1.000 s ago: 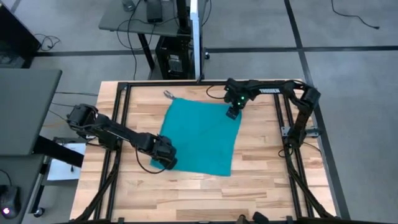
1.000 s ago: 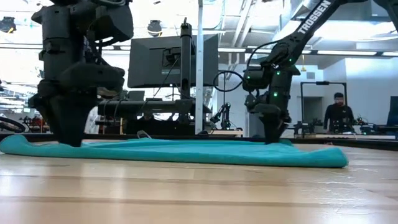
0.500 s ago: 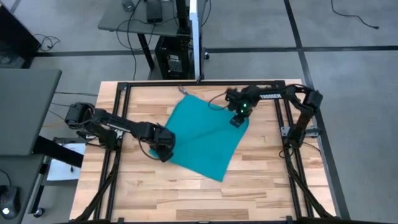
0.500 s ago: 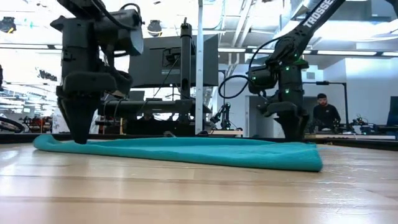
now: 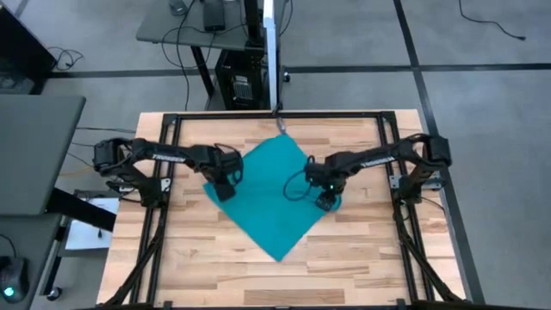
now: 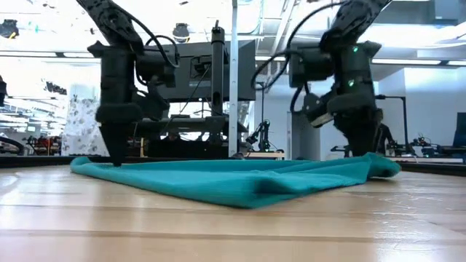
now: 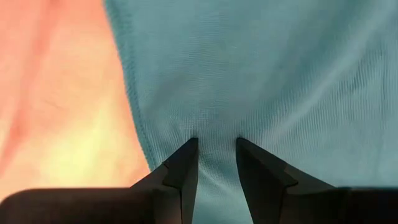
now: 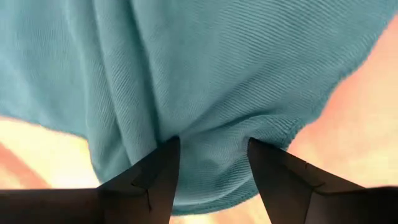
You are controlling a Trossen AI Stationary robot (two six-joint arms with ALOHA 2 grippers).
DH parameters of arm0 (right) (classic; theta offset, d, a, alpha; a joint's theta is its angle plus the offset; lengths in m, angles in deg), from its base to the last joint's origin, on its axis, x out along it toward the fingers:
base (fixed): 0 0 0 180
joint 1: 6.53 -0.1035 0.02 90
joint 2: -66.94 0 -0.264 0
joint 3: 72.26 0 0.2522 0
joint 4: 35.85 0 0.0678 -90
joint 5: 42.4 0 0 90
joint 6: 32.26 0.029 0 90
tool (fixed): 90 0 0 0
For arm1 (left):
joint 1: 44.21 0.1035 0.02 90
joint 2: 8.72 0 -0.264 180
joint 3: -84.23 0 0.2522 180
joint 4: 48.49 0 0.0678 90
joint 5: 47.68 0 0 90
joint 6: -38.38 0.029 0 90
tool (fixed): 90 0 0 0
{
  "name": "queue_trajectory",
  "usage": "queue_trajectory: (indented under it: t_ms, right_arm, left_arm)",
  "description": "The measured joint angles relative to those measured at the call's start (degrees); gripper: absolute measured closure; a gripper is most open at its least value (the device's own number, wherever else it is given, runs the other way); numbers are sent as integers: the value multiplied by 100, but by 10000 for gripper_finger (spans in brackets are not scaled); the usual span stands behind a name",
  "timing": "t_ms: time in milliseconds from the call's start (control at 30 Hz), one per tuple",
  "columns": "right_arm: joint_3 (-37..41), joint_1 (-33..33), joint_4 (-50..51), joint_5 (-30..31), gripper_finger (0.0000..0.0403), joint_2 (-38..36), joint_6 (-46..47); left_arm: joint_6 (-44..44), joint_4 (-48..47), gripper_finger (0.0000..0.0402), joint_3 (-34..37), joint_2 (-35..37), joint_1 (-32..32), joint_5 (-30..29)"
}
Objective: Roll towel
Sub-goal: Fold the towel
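We see the towel (image 5: pixel 274 191) lying on the wooden worktop (image 5: pixel 362 250) as a diamond, one corner pointing at the worktop's far edge and the opposite corner toward its near edge. It sits around the middle of the worktop, mostly flat, with a raised fold near its right corner in the low view.

The left gripper (image 5: pixel 225 189) is down at the towel's left corner. In its wrist view we see its two dark fingers (image 7: pixel 185 168) close together, pinching a small pucker of teal cloth just inside the hemmed edge, with bare wood beside it.

The right gripper (image 5: pixel 326 201) is at the towel's right corner. In its wrist view the fingers (image 8: pixel 158 171) stand somewhat wider apart, with a bunched, creased fold of the towel gathered between them; we take it as clamped on the cloth. In the low view that corner lifts slightly off the worktop at the gripper.
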Motion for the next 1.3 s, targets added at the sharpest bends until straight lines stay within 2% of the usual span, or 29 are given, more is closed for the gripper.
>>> queue_trajectory:
  t_ms: [133, 267, 333, 433, 600, 800, 867, 1000, 1300]
  right_arm:
    - [-24, -215, 189, -2, 218, -199, 122]
    - [-312, -49, 549, -10, 218, -562, -69]
    - [-500, 148, 518, -142, 218, -792, -434]
    - [-736, 592, 85, -127, 218, -954, -877]
    - [-778, 1567, -1416, -59, 218, -688, -1206]
    - [-778, 2236, -2983, -71, 218, 273, -1764]
    - [-779, 2299, -3257, -358, 218, 557, -1981]
    - [-962, 2392, -3273, -938, 218, 897, -2004]
    - [-1100, 2767, -3105, -959, 218, 1247, -2011]
  left_arm:
    - [196, -442, 309, -334, 12, 204, 106]
    - [45, -869, 309, -832, 191, 50, 132]
    - [-418, -878, 309, -1050, 378, -110, 241]
    - [-1629, -392, 309, -1163, 655, -454, 326]
    - [-3282, 862, 309, -1003, 754, -1353, 325]
    - [-4502, 1762, 309, -936, 15, -2356, -321]
    - [-4797, 2043, 309, -936, -310, -2565, -347]
    - [-5384, 2615, 309, -936, -921, -2925, -323]
    - [-6255, 3621, 309, -949, -1799, -3371, 7]
